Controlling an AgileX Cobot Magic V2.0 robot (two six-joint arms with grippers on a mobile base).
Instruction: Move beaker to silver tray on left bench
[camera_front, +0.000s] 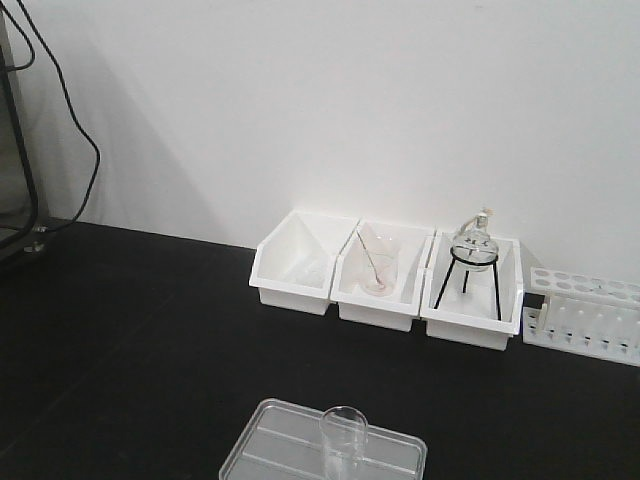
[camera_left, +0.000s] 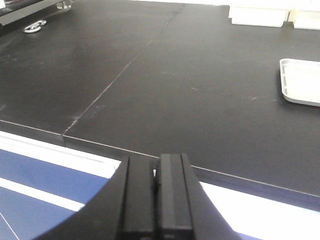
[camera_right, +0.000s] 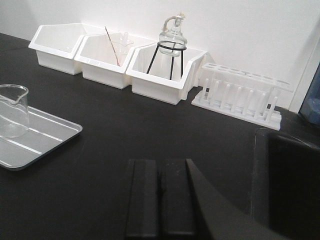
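Note:
The small clear beaker (camera_front: 344, 438) stands upright inside the silver tray (camera_front: 270, 445) near the front of the black bench (camera_front: 130, 330). In the right wrist view the beaker (camera_right: 12, 116) sits on the tray (camera_right: 47, 137) at the far left, well apart from my right gripper (camera_right: 160, 165), whose fingers are pressed together with nothing between them. My left gripper (camera_left: 156, 162) is also shut and empty, hovering at the bench's front edge; only a corner of the tray (camera_left: 301, 82) shows to its right. Neither gripper appears in the front view.
Three white bins (camera_front: 385, 275) line the wall; the middle one holds a beaker with a rod (camera_front: 378, 265), the right one a round flask on a black tripod (camera_front: 472, 262). A white test-tube rack (camera_front: 585, 315) stands at the right. Cables (camera_front: 70, 120) hang at the left.

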